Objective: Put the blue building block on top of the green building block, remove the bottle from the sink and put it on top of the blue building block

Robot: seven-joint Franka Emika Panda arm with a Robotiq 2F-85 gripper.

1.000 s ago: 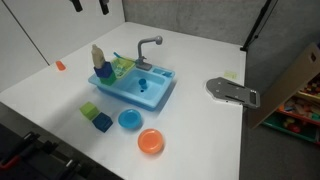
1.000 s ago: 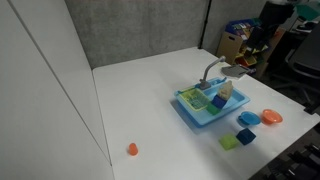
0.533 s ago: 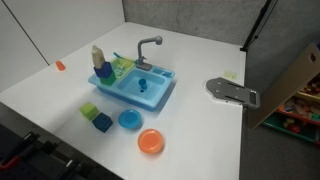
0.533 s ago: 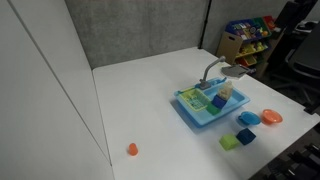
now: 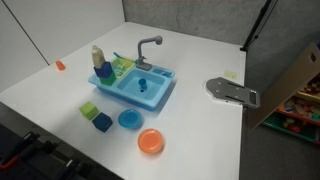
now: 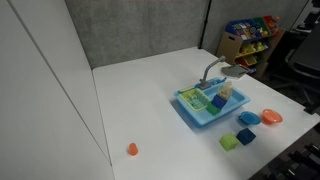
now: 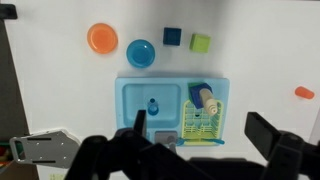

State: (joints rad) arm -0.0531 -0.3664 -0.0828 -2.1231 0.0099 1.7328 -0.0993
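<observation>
A white table (image 5: 200, 120) carries the toy sink (image 5: 133, 84); the bottle (image 5: 97, 57) stands beside its rack, and the blue building block (image 5: 102, 122) sits near the green building block (image 5: 90, 110) out front. The wrist view, high overhead, shows the gripper (image 7: 205, 140) spread wide, holding nothing, well placed for a downward reach.

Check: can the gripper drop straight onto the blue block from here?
No, it would have to move across first. The gripper is open, high above the sink; the blue block sits on bare table beside the green block, nothing over it.

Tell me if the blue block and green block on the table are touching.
Apart. The wrist view shows a white strip of table between the blue block and the green block.
</observation>
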